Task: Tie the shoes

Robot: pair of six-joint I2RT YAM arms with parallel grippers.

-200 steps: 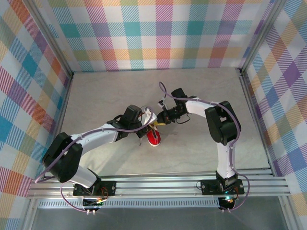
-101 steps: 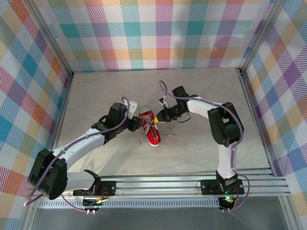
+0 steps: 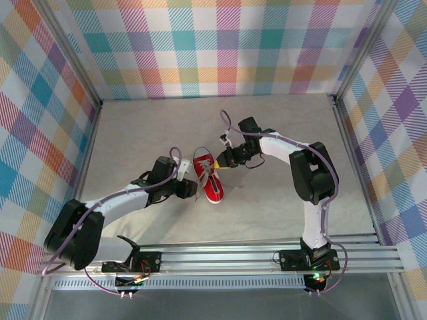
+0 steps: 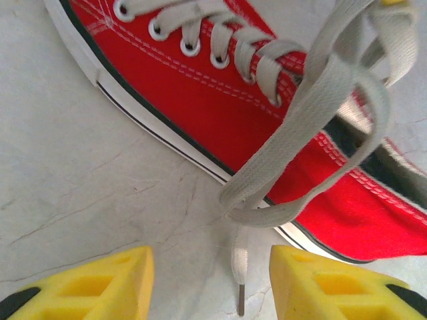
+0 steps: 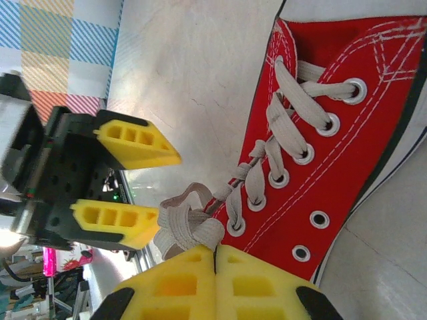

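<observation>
Left gripper (image 4: 208, 270) drawn back from the shoe (image 4: 253, 113), fingers released, right gripper (image 5: 215, 257) clenched, we judge apparently on the lace (image 5: 190, 223).

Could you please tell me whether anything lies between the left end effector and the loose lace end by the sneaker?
Nothing visible does. The open left end effector straddles the whitish-grey lace end, which lies on bare grey table beside the red canvas sneaker.
</observation>
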